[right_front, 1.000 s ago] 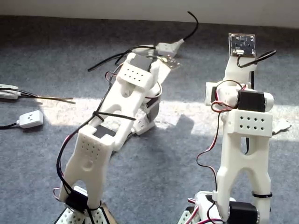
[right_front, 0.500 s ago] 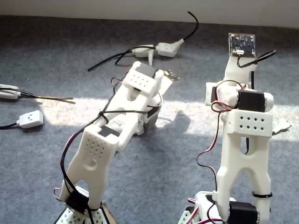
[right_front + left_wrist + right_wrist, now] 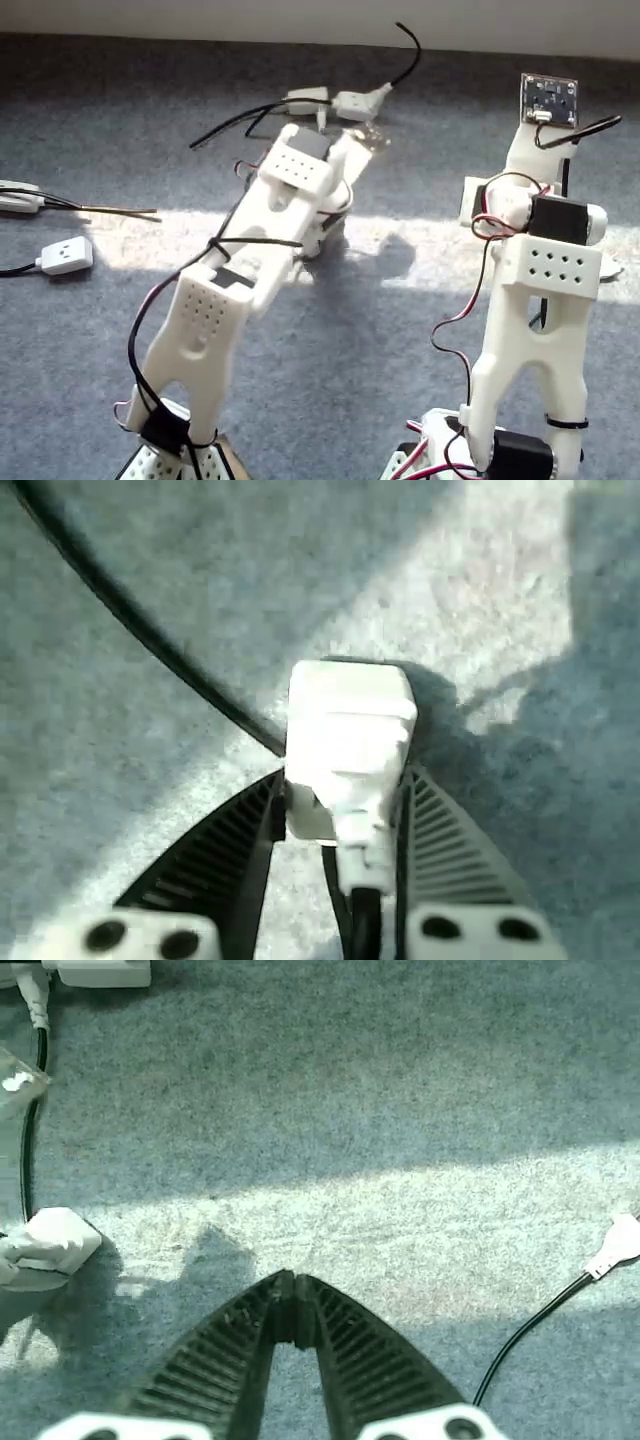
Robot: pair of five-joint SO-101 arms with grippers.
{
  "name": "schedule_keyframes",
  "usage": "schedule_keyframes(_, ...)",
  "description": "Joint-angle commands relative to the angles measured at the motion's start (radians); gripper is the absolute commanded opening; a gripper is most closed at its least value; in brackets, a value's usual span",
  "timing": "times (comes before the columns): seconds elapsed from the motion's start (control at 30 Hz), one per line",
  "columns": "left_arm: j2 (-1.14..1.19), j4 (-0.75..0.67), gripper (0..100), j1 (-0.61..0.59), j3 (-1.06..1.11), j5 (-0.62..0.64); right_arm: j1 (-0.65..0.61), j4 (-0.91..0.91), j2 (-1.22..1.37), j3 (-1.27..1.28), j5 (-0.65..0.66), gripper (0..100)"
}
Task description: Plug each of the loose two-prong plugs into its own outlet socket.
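Left tool grips white plug; black cable runs beside.

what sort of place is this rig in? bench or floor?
Likely an indoor room; rig sits on grey carpet, table or floor unclear. Clues: pale wall at the carpet's far edge, sun patch, corded socket and plug.

The right arm's black ribbed hand has its fingertips pressed together above the grey carpeted surface. A white two-prong plug on a black cord lies near three o'clock, and a rounded white plastic plug body at nine o'clock.
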Motion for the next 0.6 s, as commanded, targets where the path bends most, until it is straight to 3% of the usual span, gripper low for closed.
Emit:
schedule_keyframes(0.0,-0.013,-0.13,1,-0.094,-0.335,0.006,0.01,0.005,-0.031,-0.015,-0.006,0.7)
schedule_keyframes(0.13,-0.013,-0.299,1,-0.148,-0.501,0.002,0.01,0.005,-0.031,-0.015,-0.005,0.7)
schedule_keyframes(0.33,0.016,-0.641,1,-0.177,-0.475,-0.064,0.01,0.002,-0.031,-0.015,-0.006,0.7)
schedule_keyframes(0.57,0.302,-1.321,1,-0.134,-0.395,-0.281,0.01,0.005,-0.031,-0.01,-0.008,0.7)
